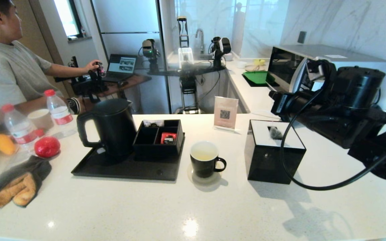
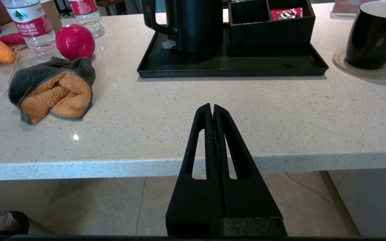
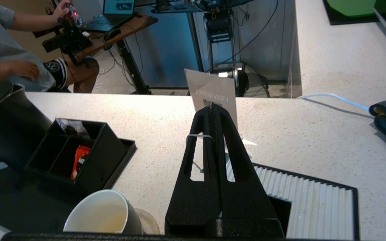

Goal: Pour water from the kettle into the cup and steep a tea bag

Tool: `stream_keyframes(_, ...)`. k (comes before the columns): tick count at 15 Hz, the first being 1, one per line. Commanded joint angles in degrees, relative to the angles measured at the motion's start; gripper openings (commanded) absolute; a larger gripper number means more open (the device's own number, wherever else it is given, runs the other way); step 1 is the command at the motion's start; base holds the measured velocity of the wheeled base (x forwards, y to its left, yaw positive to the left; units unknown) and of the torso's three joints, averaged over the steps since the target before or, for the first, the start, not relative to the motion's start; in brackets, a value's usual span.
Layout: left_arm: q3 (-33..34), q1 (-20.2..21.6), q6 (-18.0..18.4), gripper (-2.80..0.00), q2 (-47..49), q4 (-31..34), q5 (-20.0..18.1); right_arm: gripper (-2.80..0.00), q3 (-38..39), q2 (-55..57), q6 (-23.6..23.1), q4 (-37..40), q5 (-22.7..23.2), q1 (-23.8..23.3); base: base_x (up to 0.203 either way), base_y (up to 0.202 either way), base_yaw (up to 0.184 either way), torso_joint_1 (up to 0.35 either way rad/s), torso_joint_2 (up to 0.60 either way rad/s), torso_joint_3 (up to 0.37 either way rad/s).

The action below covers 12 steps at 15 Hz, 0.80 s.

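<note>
The matte-black kettle (image 1: 112,129) (image 2: 193,26) stands on a black tray (image 1: 122,169), handle to the left. To the right of the tray, the black mug (image 1: 206,160) (image 2: 374,36) (image 3: 102,214) sits on a coaster and holds pale yellowish water (image 1: 204,154) (image 3: 107,217). My right gripper (image 3: 213,105) hovers above a black box, shut on the tea bag's white string (image 3: 198,136). A green tag (image 3: 226,157) shows behind the fingers, and the pouch is hidden. My left gripper (image 2: 212,106) is shut and empty at the counter's front edge.
A black organiser (image 1: 159,140) holding a red packet (image 1: 168,138) shares the tray. A black box (image 1: 273,157) and a sign (image 1: 226,113) stand to the right of the mug. Bottles (image 1: 18,127), a paper cup (image 1: 40,118), a red fruit (image 1: 47,146) and a cloth (image 1: 18,184) lie at the left. A person (image 1: 5,63) sits behind.
</note>
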Motion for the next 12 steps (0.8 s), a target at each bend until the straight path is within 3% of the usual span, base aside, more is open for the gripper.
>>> stream_keyframes(1,0.0,0.0,0.0,-2.8,0.0,0.0,0.0,-2.8,0.4,1.0,0.1,-0.3,-0.1,0.3,0.0,0.0,0.0,0.0,0.0,0.0)
stream_keyframes(12,0.0,0.0,0.0,-2.8,0.0,0.0,0.0,-2.8,2.7,-0.2,0.3,-0.1,0.0,-5.3,0.0,0.0,0.0,0.0,0.0,0.0)
